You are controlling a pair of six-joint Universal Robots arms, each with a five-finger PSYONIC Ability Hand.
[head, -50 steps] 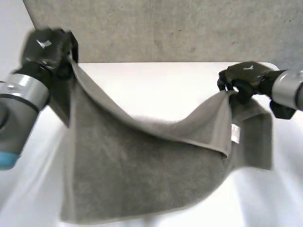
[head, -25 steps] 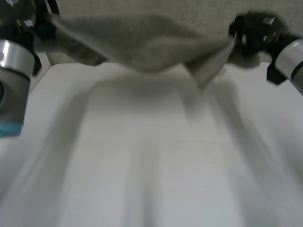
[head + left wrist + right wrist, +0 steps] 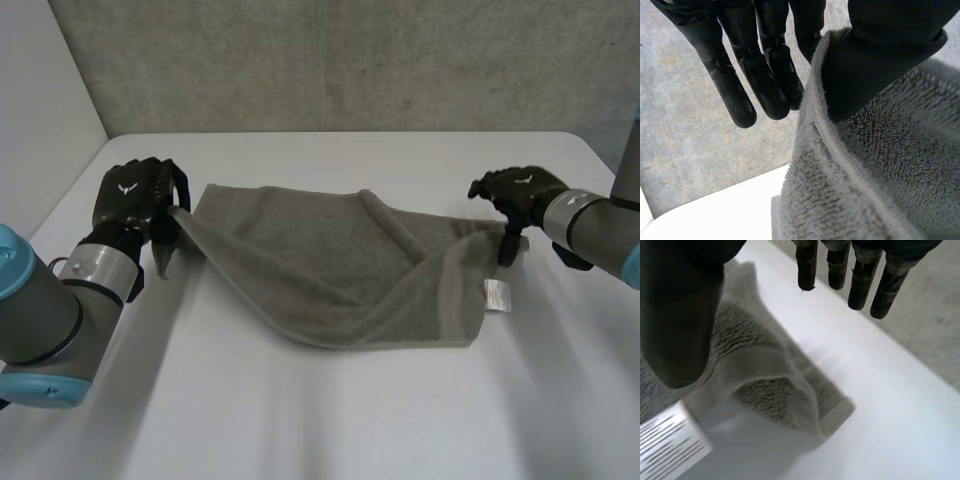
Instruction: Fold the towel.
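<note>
A grey towel [image 3: 330,270] lies on the white table [image 3: 330,420], folded over itself, with a white label [image 3: 496,297] at its right end. My left hand [image 3: 130,195] is at the towel's left corner. In the left wrist view its thumb [image 3: 875,65] pinches the towel's hem [image 3: 815,135] against a finger, the other fingers [image 3: 740,75] straight. My right hand [image 3: 515,190] hovers at the towel's right corner. In the right wrist view its fingers [image 3: 860,285] stand straight and apart from the thumb [image 3: 680,315]; the towel corner [image 3: 765,385] lies loose below, next to the label [image 3: 670,445].
A grey concrete wall [image 3: 350,60] rises behind the table's far edge. A white panel [image 3: 40,110] stands at the left side. Bare table surface stretches in front of the towel toward the near edge.
The towel was hanging between both raised hands, swung up and away, and now lies on the table. The right hand has let go of its corner; the left keeps its pinch.
</note>
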